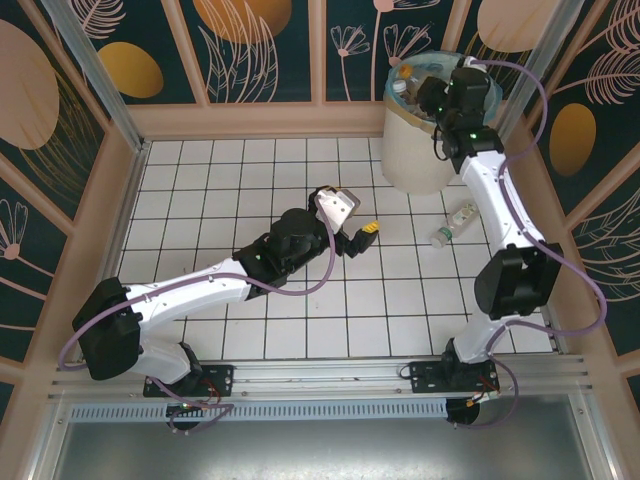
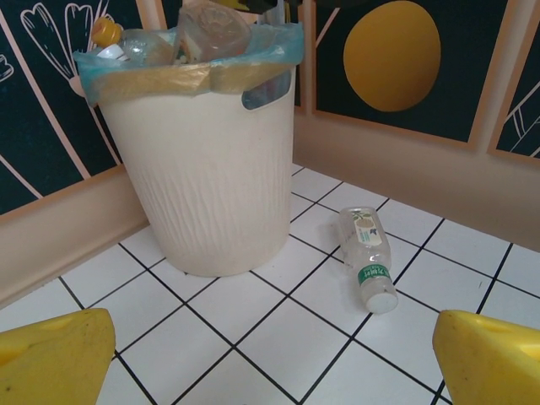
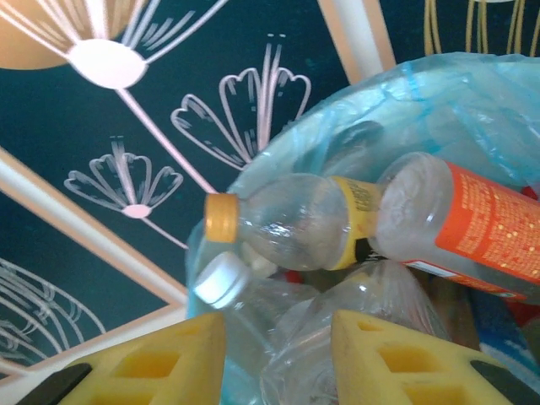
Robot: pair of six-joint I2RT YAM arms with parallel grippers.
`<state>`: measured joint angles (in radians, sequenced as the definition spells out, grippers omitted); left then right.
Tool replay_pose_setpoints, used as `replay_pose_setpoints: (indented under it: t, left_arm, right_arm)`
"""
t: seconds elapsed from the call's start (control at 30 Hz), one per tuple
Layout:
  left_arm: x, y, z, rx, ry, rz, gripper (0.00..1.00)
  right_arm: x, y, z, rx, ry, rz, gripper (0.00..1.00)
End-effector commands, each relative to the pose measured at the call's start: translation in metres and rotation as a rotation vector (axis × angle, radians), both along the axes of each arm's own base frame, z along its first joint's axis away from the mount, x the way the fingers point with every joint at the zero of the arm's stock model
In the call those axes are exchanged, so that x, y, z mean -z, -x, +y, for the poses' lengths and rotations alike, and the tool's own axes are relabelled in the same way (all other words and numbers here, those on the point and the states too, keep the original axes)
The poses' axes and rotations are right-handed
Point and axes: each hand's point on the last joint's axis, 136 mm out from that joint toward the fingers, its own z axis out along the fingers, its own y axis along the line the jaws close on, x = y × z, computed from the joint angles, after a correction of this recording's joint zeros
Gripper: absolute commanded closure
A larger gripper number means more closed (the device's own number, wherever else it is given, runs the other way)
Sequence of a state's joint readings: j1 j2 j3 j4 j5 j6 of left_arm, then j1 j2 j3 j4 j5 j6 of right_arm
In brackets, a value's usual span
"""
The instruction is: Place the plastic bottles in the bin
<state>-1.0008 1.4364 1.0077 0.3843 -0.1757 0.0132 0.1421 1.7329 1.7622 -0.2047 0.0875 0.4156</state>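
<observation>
From above: bin (image 1: 418, 150) in the far right corner of the table (image 1: 250, 180), heaped with plastic bottles past the rim. Right arm bent over its mouth. One loose bottle (image 1: 455, 222) flat near the right edge, just short of the bin. Left gripper (image 1: 366, 231) over the middle of the table, pointed that way, well apart from it.

Left wrist: yellow fingers (image 2: 51, 359) spread wide, nothing between. Loose bottle on its side near the bin's foot, white cap nearest. Bottles poking above the blue bag (image 2: 278, 42).

Right wrist: right gripper (image 3: 278, 363) over the heap, pads (image 3: 405, 363) fairly close, crumpled clear plastic in the gap; gripped or merely underneath, cannot tell. Yellow-capped bottle (image 3: 287, 224) and orange-labelled bottle (image 3: 472, 224) lying across the top.

Likely trouble: heap too high, so any brush from the right gripper could roll a top bottle over the rim onto the table; snagged plastic possibly dragged out on lifting. Loose bottle round and light, apt to roll from a closing grip. Only the right arm at the bin, so little risk of collision.
</observation>
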Motion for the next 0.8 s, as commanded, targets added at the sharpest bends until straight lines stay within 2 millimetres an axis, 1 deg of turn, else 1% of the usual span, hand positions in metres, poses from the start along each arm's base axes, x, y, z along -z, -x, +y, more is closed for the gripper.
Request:
replay_pose_setpoints:
  t: [0.0, 0.1, 0.2, 0.33, 0.5, 0.57, 0.6, 0.63, 0.7, 0.73, 0.77]
  left_arm:
    - [-0.005, -0.001, 0.004, -0.02, 0.018, 0.002, 0.04]
    - [-0.003, -0.001, 0.005, -0.026, 0.015, 0.004, 0.04]
    - [-0.003, -0.002, 0.005, -0.026, 0.014, 0.009, 0.04]
    - [-0.002, -0.002, 0.004, -0.026, 0.013, 0.011, 0.04]
    - [-0.003, -0.004, 0.001, -0.027, 0.008, 0.017, 0.04]
    - [-0.003, -0.005, 0.001, -0.03, 0.012, 0.021, 0.03]
    - [-0.004, -0.004, 0.0, -0.029, 0.015, 0.023, 0.04]
    - [-0.005, -0.005, 0.001, -0.03, 0.019, 0.024, 0.04]
    - [-0.007, -0.004, 0.001, -0.029, 0.026, 0.025, 0.04]
    - [-0.008, -0.004, 0.002, -0.031, 0.029, 0.025, 0.04]
    - [-0.009, -0.004, 0.003, -0.033, 0.03, 0.024, 0.04]
  right_arm:
    - [0.028, -0.017, -0.021, 0.018, 0.025, 0.087, 0.62]
    - [0.043, -0.024, -0.031, 0.029, 0.021, 0.13, 0.61]
    - [0.056, -0.026, -0.043, 0.046, 0.02, 0.167, 0.59]
    - [0.06, -0.027, -0.055, 0.052, 0.015, 0.182, 0.55]
    - [0.06, -0.037, -0.06, 0.044, 0.055, 0.223, 0.47]
    - [0.051, -0.038, -0.06, 0.042, 0.062, 0.222, 0.44]
    - [0.045, -0.037, -0.054, 0.011, 0.052, 0.216, 0.44]
    - [0.038, -0.035, -0.052, 0.003, 0.051, 0.206, 0.42]
    - [0.011, -0.026, -0.05, 0.005, 0.057, 0.157, 0.37]
    - [0.002, -0.022, -0.049, 0.008, 0.061, 0.139, 0.36]
    - [-0.013, -0.014, -0.049, 0.015, 0.066, 0.11, 0.33]
